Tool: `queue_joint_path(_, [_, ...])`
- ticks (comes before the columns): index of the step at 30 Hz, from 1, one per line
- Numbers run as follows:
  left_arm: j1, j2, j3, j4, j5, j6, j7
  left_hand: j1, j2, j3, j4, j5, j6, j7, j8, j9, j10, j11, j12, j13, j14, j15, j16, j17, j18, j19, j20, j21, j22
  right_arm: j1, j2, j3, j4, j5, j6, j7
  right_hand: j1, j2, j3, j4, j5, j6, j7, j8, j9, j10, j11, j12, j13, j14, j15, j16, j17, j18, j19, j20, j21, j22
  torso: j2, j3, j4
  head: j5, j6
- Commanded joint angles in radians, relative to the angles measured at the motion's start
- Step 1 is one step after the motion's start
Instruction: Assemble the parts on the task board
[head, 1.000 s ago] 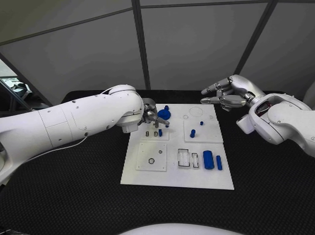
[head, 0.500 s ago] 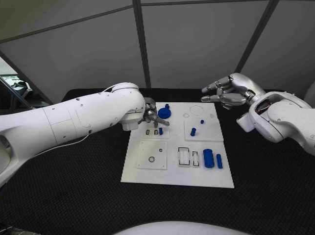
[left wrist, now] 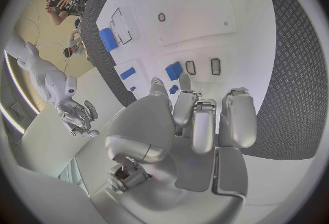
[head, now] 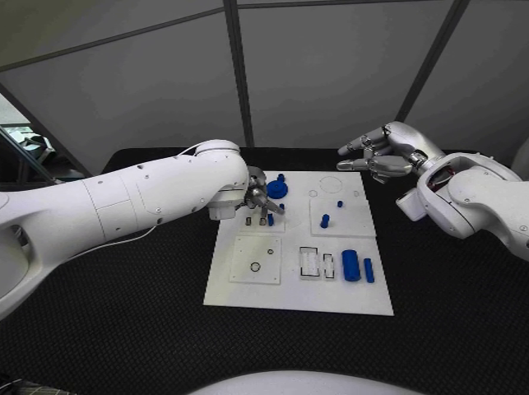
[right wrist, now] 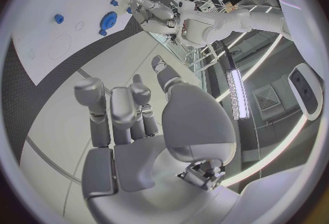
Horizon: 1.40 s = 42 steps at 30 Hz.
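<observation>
The white task board (head: 299,284) lies mid-table. My left hand (head: 257,197) hovers over its far left part, fingers stretched side by side (left wrist: 199,119), their tips close to a small blue part (left wrist: 174,89) and a blue block (left wrist: 174,70); nothing sits in the palm. A round blue part (head: 276,190) stands just beyond the hand. Blue pegs (head: 269,220) (head: 323,221) stand in the board's middle rows. A blue cylinder (head: 350,266) and a slim blue bar (head: 368,271) lie at the near right. My right hand (head: 389,155) hangs above the board's far right corner, fingers apart and empty.
The board has cut-out slots (head: 312,264) and a small ring hole (head: 255,269) on its near half. Black textured table (head: 122,313) surrounds it on all sides. Grey wall panels (head: 323,74) rise behind the table.
My left arm has barely moved, and its hand stays over the same far left spot. The right hand has not moved.
</observation>
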Motion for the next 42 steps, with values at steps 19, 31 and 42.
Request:
queue_joint_path(19, [-0.001,0.011,-0.006,-0.010,-0.009,0.037,0.000,0.039,0.010,0.026,-0.015,0.069,0.000,-0.004,-0.025,0.046,0.053,-0.036,0.143,0.195,0.100,-0.008,0.009,0.254,0.009,0.000,-0.003,0.001,0.010,0.002,0.011,0.001,-0.009,-0.002,-0.003,0.002,0.004,0.007,0.000,-0.004,0.007,-0.007,0.001,-0.005,0.000,0.001,-0.002,-0.001,0.000,0.006,-0.002,-0.004,0.000,0.007,0.003,-0.002,-0.003,-0.001,0.000,-0.0001,0.0009,-0.004,-0.007])
queue_joint_path(31, [-0.001,0.006,-0.007,-0.007,-0.009,0.045,0.009,0.039,0.011,0.027,-0.016,0.074,0.002,-0.005,-0.026,0.049,0.054,-0.037,0.144,0.196,0.101,-0.008,0.011,0.255,0.009,0.000,-0.003,0.001,0.011,0.002,0.019,0.001,-0.019,-0.002,0.003,0.001,0.004,0.009,0.001,-0.004,0.009,-0.006,0.001,-0.004,0.000,0.003,-0.002,0.000,0.001,0.007,-0.002,-0.006,0.000,0.007,0.003,-0.002,-0.005,-0.002,0.000,-0.0001,0.0007,-0.003,-0.009])
queue_joint_path(42, [-0.001,0.001,-0.007,-0.001,-0.007,0.033,0.029,0.050,0.018,0.036,-0.022,0.084,0.007,-0.008,-0.029,0.064,0.053,-0.039,0.140,0.196,0.100,-0.010,0.009,0.254,0.009,-0.001,-0.004,0.000,0.011,0.002,0.027,0.001,-0.032,-0.002,0.006,0.001,0.003,0.013,0.002,-0.004,0.010,-0.006,0.001,-0.004,0.000,0.004,-0.002,0.001,0.001,0.007,-0.002,-0.007,-0.001,0.008,0.002,-0.002,-0.008,-0.006,0.001,-0.0003,-0.0005,-0.004,-0.012])
